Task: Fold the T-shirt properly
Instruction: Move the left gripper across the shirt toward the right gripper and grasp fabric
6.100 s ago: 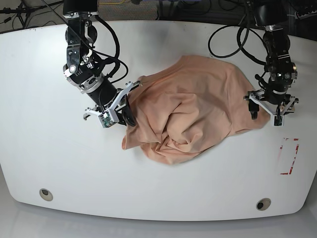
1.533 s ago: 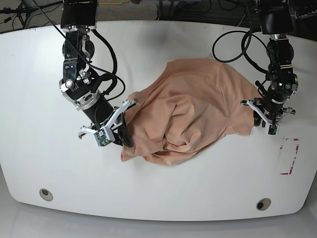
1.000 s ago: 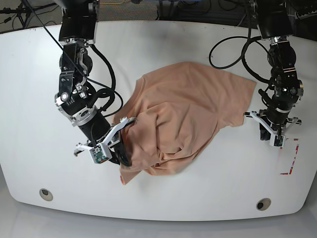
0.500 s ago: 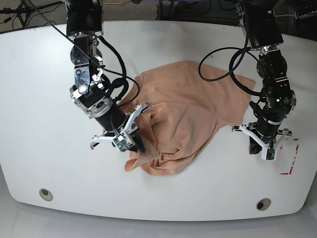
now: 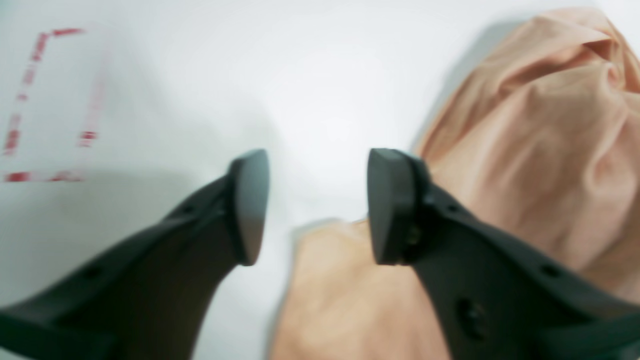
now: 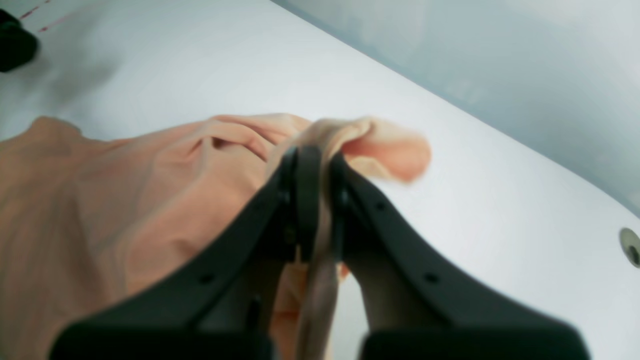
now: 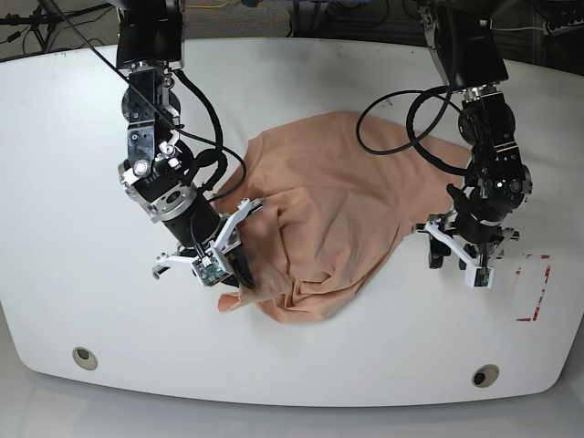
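The T-shirt (image 7: 342, 214) lies crumpled at the middle of the white bench (image 7: 73, 228), its near edge bunched into folds. The right wrist view shows what the base view hides: the right tool (image 6: 315, 165) is clamped on a pinched fold of the cloth, a small flap poking out past the pads. In the base view this tool (image 7: 239, 276) sits at the shirt's near left corner. The left wrist view shows the left tool (image 5: 312, 202) with its 2 fingers apart, nothing between them, cloth beneath and to the right. Red tape marks (image 5: 30, 100) lie on its left.
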You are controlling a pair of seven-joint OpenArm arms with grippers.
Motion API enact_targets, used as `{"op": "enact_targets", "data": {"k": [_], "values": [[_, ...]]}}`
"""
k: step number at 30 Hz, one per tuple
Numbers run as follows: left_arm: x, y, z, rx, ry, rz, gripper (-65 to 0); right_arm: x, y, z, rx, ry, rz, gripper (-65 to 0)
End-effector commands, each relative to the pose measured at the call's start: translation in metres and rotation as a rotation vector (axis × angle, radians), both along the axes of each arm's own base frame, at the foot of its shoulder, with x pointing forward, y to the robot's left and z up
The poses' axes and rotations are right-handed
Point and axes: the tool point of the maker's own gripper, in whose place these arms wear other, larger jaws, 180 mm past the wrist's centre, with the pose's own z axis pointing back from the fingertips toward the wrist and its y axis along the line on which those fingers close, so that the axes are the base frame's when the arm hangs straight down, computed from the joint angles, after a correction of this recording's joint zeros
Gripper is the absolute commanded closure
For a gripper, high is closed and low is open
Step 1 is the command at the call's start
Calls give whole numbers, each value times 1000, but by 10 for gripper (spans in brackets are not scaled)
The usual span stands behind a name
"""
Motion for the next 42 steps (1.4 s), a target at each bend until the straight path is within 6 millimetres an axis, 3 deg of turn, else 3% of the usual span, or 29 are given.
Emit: {"op": "enact_targets", "data": {"k": [1, 5, 13, 27, 31, 42], "values": [[14, -8, 18, -36, -61, -5, -343, 7, 2, 24, 31, -72, 8, -5], [19, -16, 8, -78, -22, -12, -364, 6, -1, 23, 18, -71, 7, -5], [24, -11, -1, -129, 15, -6, -355, 5, -4, 23, 20, -73, -1, -5], [72, 12, 15, -124, 20, 7, -350, 2, -5, 16, 15, -52, -5, -2], [79, 10, 12, -141, 27, 9, -349, 2, -5, 15, 15, -49, -4, -2], [74, -8, -29, -228, 93, 12, -343, -1, -1, 12, 18, -39, 4, -3]]}}
